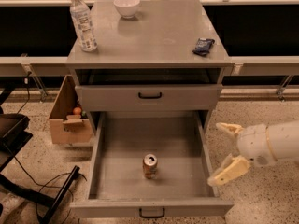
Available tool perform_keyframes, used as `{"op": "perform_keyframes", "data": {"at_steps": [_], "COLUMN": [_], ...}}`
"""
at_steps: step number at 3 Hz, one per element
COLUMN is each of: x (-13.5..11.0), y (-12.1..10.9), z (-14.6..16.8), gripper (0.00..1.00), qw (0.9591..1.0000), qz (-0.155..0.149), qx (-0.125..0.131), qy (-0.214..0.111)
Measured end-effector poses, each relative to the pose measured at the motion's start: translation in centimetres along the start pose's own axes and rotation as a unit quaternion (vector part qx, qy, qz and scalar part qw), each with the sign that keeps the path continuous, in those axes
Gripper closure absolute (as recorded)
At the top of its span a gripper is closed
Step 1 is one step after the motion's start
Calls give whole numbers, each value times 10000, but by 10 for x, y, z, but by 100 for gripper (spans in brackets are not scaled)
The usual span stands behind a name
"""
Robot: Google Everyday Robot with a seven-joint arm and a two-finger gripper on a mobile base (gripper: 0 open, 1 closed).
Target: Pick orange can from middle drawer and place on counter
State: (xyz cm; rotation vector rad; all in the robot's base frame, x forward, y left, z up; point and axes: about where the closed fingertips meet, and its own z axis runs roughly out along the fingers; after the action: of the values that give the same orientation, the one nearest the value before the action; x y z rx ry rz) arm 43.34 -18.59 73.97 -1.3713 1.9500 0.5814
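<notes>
The orange can [150, 166] stands upright in the middle of the open middle drawer [112, 148], near its front. The drawer is pulled fully out, its black handle at the bottom edge. The counter [154, 34] is the grey cabinet top above. My gripper [225, 151] is at the right, just outside the drawer's right wall and about level with it. Its two cream fingers [231, 171] are spread apart and hold nothing. It is well to the right of the can.
On the counter stand a clear plastic bottle [83, 21] at the left, a white bowl [126, 6] at the back and a dark snack packet [203, 46] at the right. The upper handled drawer [149, 97] is shut. A cardboard box [69, 115] and a black chair base [28, 181] are on the floor at left.
</notes>
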Motion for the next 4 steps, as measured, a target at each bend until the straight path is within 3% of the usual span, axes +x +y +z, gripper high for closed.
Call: {"op": "perform_keyframes", "data": {"at_steps": [1,2,4], "x": [20,34,37], "y": [-17,-24,-26], "z": [52,75,83], "gripper": [0,0,0], "qw": [9943,9911,9905], "qz": [211,299,355], "qx": [283,340,271], "qy": [-1003,-1253,-1298]}}
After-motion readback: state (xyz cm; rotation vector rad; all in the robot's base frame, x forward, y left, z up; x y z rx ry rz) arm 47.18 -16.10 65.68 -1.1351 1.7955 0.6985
